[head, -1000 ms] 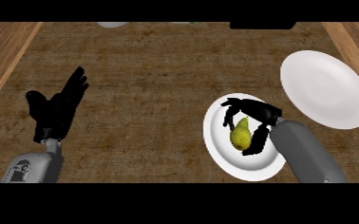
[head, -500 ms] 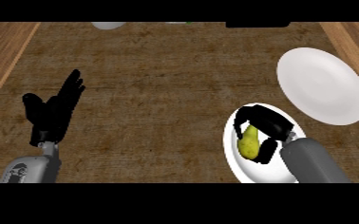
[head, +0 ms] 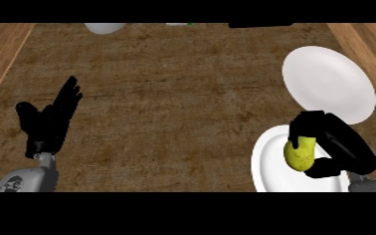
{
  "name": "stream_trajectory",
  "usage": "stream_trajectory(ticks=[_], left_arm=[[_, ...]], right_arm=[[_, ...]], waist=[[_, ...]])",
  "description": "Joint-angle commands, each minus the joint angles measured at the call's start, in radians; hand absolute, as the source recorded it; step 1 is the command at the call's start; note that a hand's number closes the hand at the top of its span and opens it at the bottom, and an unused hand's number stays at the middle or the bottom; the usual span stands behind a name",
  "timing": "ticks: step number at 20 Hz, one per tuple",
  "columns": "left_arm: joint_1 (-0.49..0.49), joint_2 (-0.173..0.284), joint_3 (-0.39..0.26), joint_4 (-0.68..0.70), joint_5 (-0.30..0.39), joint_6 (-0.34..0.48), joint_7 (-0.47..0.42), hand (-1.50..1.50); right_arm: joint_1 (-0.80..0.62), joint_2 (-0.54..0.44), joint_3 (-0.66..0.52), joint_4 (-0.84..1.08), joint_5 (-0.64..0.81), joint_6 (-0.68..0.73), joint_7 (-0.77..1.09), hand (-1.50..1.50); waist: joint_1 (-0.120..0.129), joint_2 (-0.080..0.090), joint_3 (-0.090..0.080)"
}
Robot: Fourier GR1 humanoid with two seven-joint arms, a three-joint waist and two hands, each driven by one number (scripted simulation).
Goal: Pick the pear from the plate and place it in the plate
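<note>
**Half done: pear gripped, second plate waiting**

One pear (head: 301, 153), yellow-green, sits inside the right hand (head: 330, 147), fingers and thumb curled round it, over the near plate (head: 266, 167) at the lower right. Lifted clear or touching? Can't tell. The far plate (head: 330, 82) lies just beyond, bare, so carry and release remain. Left hand (head: 47, 122) rests open, fingers up, over the counter (head: 176, 94).
</note>
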Motion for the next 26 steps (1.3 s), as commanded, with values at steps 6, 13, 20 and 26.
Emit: stream_trajectory(ticks=[6, 13, 20, 26], left_arm=[[-0.037, -0.006, -0.001, 0.010, 0.008, -0.030, -0.003, 0.00], [-0.102, -0.025, -0.008, 0.045, -0.004, -0.042, 0.028, 0.00], [-0.151, -0.019, 0.008, 0.117, -0.012, -0.063, -0.006, 0.00], [-0.060, -0.035, -0.019, 0.029, -0.019, -0.072, -0.012, 0.00]], right_arm=[[0.121, -0.046, -0.329, -0.184, -0.283, 0.052, 0.126, 1.50], [-0.073, -0.054, -0.407, 0.151, -0.270, 0.057, 0.109, 1.50], [-0.331, -0.130, -0.455, 0.653, -0.215, 0.020, -0.065, 1.50], [-0.435, -0.241, -0.394, 0.913, -0.068, 0.006, -0.168, 1.50]], waist=[[0.047, 0.014, 0.001], [0.068, 0.018, 0.002], [0.085, 0.025, 0.003], [0.099, 0.027, 0.003]])
